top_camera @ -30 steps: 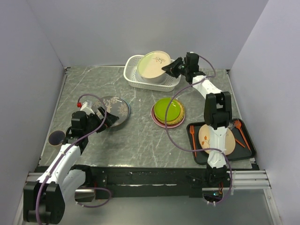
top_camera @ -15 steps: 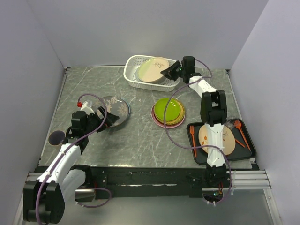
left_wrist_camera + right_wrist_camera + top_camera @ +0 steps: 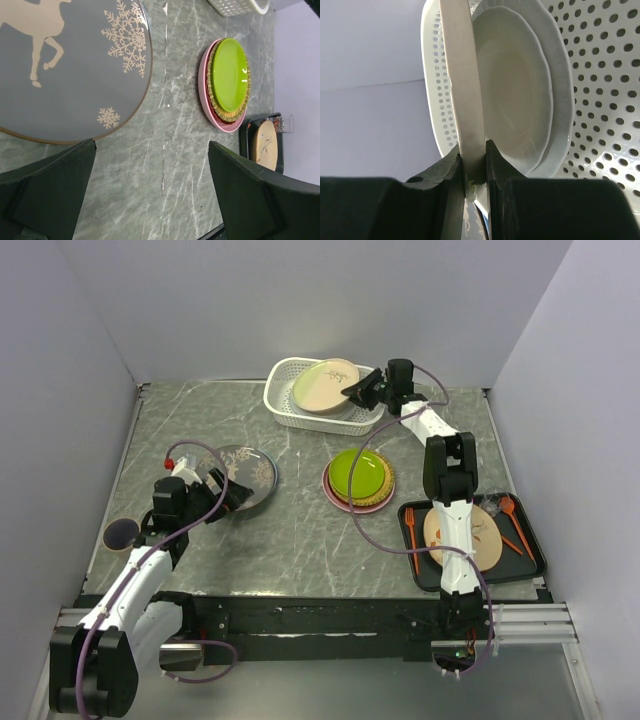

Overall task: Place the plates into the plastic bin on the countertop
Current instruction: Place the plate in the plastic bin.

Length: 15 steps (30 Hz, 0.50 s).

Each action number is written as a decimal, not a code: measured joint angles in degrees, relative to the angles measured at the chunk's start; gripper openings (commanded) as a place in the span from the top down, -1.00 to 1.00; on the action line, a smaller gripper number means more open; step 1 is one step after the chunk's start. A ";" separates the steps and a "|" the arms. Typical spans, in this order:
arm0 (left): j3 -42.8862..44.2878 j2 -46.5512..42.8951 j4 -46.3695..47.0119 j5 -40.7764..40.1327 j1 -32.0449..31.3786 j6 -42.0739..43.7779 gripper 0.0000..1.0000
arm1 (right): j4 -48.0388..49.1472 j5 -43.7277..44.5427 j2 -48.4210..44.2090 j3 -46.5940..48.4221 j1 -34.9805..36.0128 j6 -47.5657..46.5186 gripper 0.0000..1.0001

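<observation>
Left arm (image 3: 130,590) and right arm (image 3: 456,530): white link shells, black joint housings, looping purple cables (image 3: 350,508); matte black left tool (image 3: 155,200) and right tool (image 3: 475,165).

countertop (image 3: 300,530) bears bin (image 3: 277,402), deer plate (image 3: 255,468), plate stack (image 3: 358,480), tray (image 3: 531,565).

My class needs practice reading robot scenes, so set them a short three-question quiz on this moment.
1. True or false: the right tool grips the cream plate by its rim.
2. What lies below that plate in the plastic bin? A. white plate B. red fork C. nothing
3. What colour is the topmost plate piled at the middle of the countertop?
Key: 1 true; 2 A; 3 lime green.
</observation>
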 measured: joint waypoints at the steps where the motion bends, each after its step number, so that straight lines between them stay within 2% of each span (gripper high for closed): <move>1: 0.00 0.00 -0.33 -0.22 -0.02 0.17 -0.99 | 0.00 -0.07 0.04 0.00 0.00 -0.02 1.00; 15: 0.00 0.02 -0.94 -1.57 -0.02 1.18 -0.99 | -0.20 -0.76 0.04 0.09 0.00 -1.60 1.00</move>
